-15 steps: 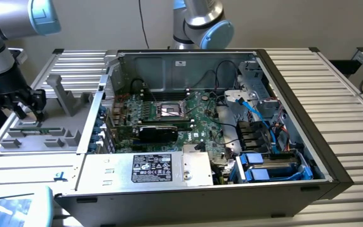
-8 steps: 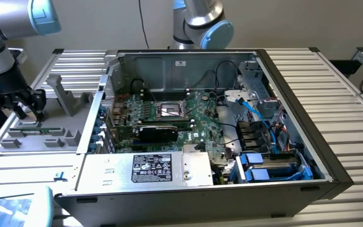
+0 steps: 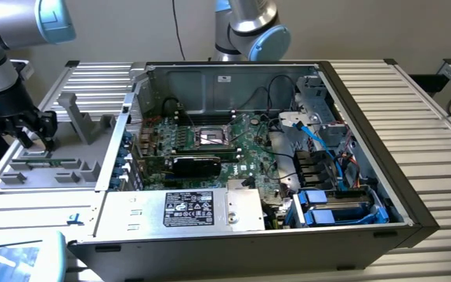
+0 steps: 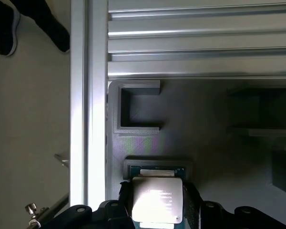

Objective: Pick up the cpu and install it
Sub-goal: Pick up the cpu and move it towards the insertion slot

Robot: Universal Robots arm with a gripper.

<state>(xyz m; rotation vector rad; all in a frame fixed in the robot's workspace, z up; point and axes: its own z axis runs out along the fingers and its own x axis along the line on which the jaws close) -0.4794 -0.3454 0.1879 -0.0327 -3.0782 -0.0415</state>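
Closest up, clamped in the gripper (image 4: pixel 158 192): the cpu (image 4: pixel 156 202), with dark fingers (image 4: pixel 126 198) pressing on two opposite edges and the shiny lid facing the wrist camera. Held just over its recess (image 4: pixel 155 168) in the grey tray (image 4: pixel 205 143), near the tray's edge farthest from the computer case (image 3: pixel 234 82). Grasp apparently made, barely clear of the tray. Install side seemingly all left to do, with the socket (image 3: pixel 209 137) on the motherboard well apart and looking unfilled.

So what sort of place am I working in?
Likely a computer-assembly test bench in a lab: an opened PC case with its motherboard bare, on a slatted aluminium table, beside a grey parts fixture.
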